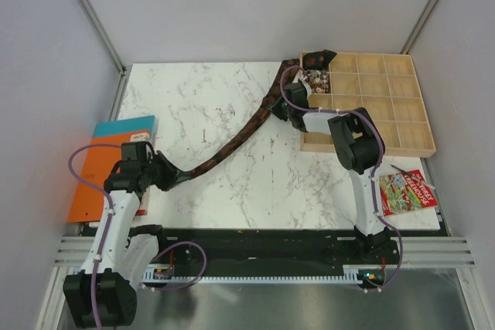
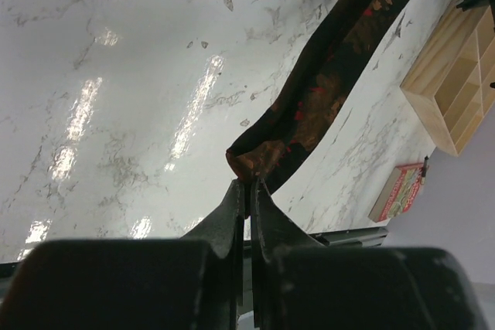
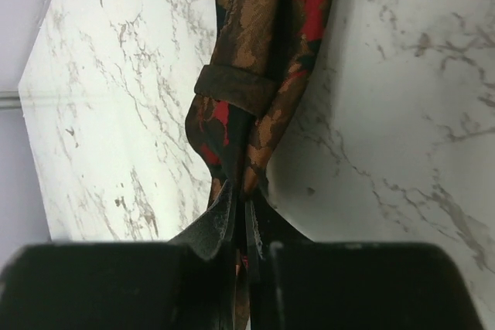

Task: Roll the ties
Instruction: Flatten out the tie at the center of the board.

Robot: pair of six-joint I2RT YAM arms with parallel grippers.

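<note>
Left gripper (image 2: 249,188): jaws pinched tight on one end of the tie (image 2: 325,90). Right gripper (image 3: 240,195): jaws nipped shut on the same tie further along. One tie, slung diagonally over the marble table (image 1: 201,106). One wooden tray (image 1: 402,117) at far right.

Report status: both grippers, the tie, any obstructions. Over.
Left gripper, right gripper: jaws shut on dark brown, red-patterned fabric tie. Tie stretched across white marble tabletop, unrolled. Far end by wooden compartment tray.
</note>
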